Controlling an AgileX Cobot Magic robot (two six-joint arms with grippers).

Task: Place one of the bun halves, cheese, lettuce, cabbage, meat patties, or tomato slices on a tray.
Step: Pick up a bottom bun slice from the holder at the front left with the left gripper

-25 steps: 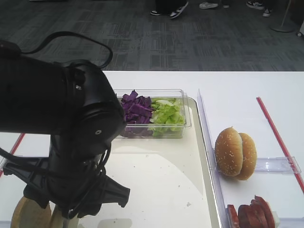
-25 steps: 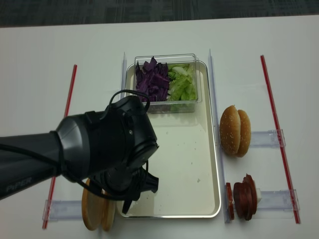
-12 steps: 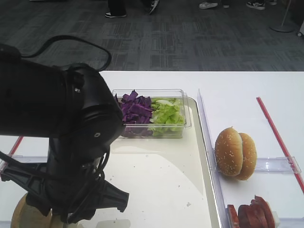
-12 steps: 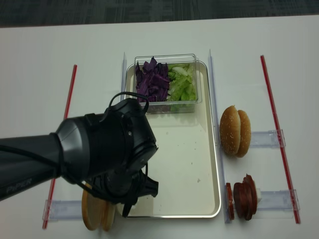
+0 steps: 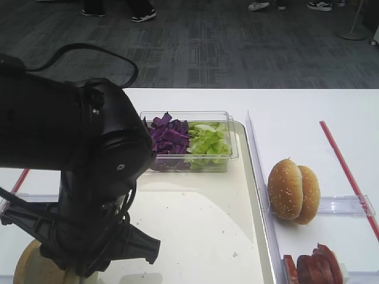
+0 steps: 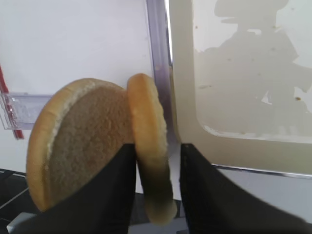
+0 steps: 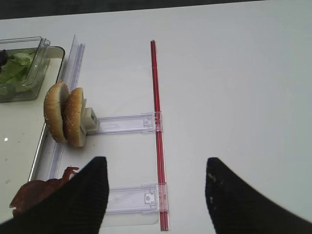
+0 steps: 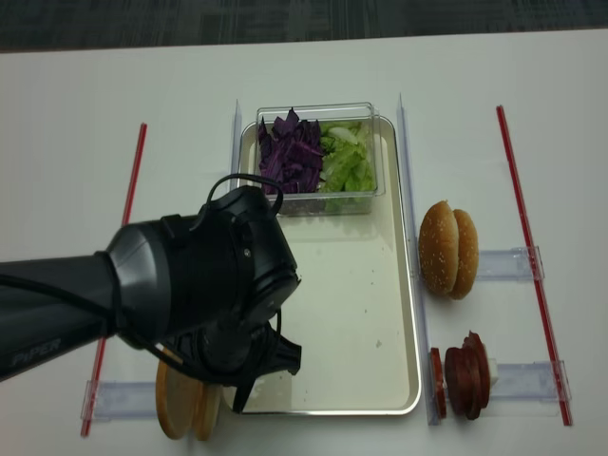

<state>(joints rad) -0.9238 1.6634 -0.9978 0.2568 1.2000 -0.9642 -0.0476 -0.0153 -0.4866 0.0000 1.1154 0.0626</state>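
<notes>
My left gripper (image 6: 157,163) straddles the nearer of two upright bun halves (image 6: 148,146) standing just left of the tray (image 6: 234,141); its fingers (image 6: 114,195) flank the bun, but I cannot tell whether they grip it. My right gripper (image 7: 153,195) hangs unclenched over the surface (image 7: 234,87).

clear tub (image 8: 366,195), sesame buns (image 8: 449,249), red strips (image 8: 521,190)

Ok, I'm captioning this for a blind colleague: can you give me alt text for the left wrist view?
The left gripper straddles the nearer of two upright bun halves, one dark finger on each side. Beside it on the right lies the tray, its cream floor bare in this view.
</notes>
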